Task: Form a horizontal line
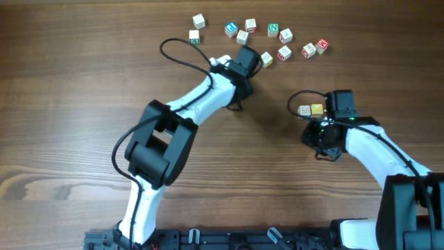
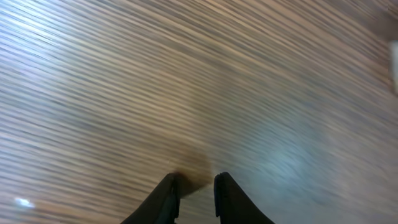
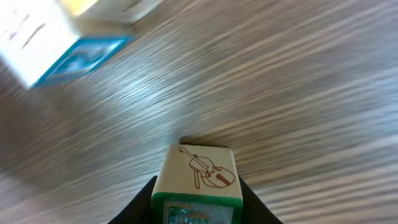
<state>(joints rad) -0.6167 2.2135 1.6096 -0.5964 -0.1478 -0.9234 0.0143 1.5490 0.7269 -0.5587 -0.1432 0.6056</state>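
Observation:
A pale whitish cube [image 1: 304,110] and a yellow cube [image 1: 317,109] sit side by side in a short row right of the table's middle. My right gripper [image 1: 338,105] is just right of the yellow cube. In the right wrist view it [image 3: 198,205] is shut on a green-edged cube [image 3: 200,169] with a violin drawing on its top face, low over the table. The pale cube [image 3: 59,43], with a blue-edged side, shows blurred at upper left. My left gripper [image 1: 244,64] is at the back among the loose cubes; its fingers [image 2: 196,186] stand slightly apart with only table between them.
Several loose white letter cubes lie along the back edge, from one at the left [image 1: 199,21] to one at the right [image 1: 322,46], two of them [image 1: 266,59] [image 1: 284,53] close to my left gripper. Black cables loop off both wrists.

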